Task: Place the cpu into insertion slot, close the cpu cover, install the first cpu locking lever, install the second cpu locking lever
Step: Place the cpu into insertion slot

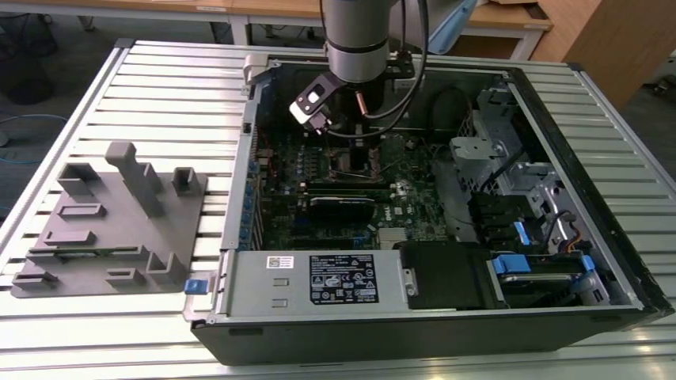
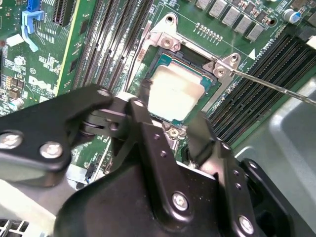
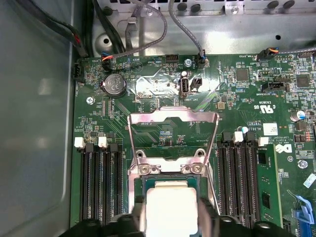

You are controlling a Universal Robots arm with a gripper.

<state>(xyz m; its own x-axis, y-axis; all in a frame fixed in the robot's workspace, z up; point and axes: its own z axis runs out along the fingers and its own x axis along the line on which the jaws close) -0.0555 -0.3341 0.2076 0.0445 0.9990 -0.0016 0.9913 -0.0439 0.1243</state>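
The cpu (image 3: 171,207), a small square chip with a dull silver face, lies in the insertion slot (image 2: 166,61) on the green motherboard (image 3: 237,98). My gripper (image 3: 172,216) straddles it, its black fingers (image 2: 197,129) against two opposite edges of the chip. The cpu (image 2: 175,94) looks level with the socket rim. The cpu cover (image 3: 173,117), a thin silvery frame, stands flipped up and open behind the socket. A thin metal locking lever (image 2: 276,88) sticks out sideways, unlatched. In the exterior view the gripper (image 1: 354,150) reaches down inside the open computer case (image 1: 591,301).
Black memory slots (image 3: 98,182) flank the socket on both sides. Cables (image 3: 187,34) and the case wall (image 3: 34,123) lie close by. A grey fixture block (image 1: 106,222) sits on the slatted table at the exterior view's left. The power supply (image 1: 317,281) fills the case's near side.
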